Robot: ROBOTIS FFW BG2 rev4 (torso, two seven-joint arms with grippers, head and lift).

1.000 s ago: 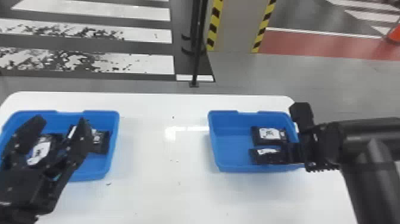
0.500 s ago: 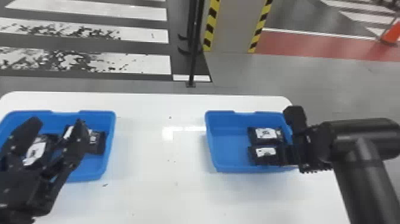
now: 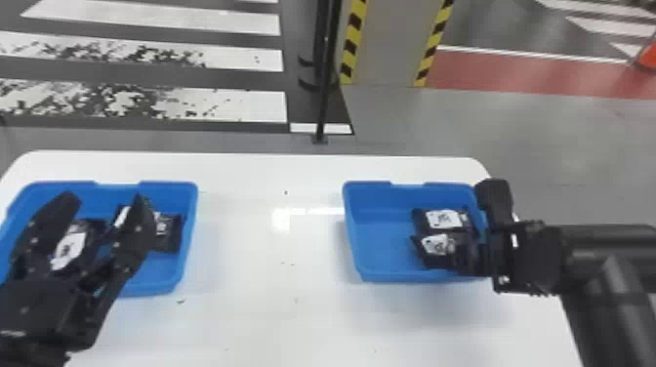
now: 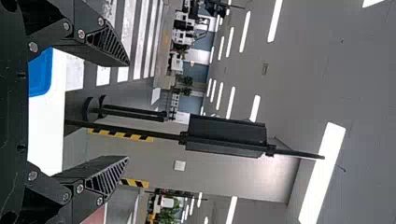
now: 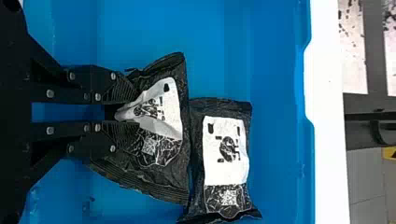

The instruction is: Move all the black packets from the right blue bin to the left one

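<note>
My right gripper (image 3: 481, 256) reaches over the right blue bin (image 3: 380, 273). In the right wrist view the right gripper (image 5: 122, 112) is shut on a black packet (image 5: 166, 161), pinching its white label into folds. Another black packet (image 5: 226, 149) lies flat beside it on the bin floor. Over the left blue bin (image 3: 193, 229) my left gripper (image 3: 105, 214) stands open and parked; in its wrist view the left gripper (image 4: 128, 111) has nothing between its fingers. Inside the left bin lie black packets, one (image 3: 73, 246) seen between those fingers and another (image 3: 168, 232) by the right wall.
Both bins stand on a white table (image 3: 273, 312), with a wide gap between them. Behind the table's far edge, a thin black post (image 3: 326, 88) stands on the floor near a panel with yellow and black stripes (image 3: 351, 44).
My right gripper has closed on the nearer packet in the right bin, whose label is now creased. The left arm has kept its place over the left bin.
</note>
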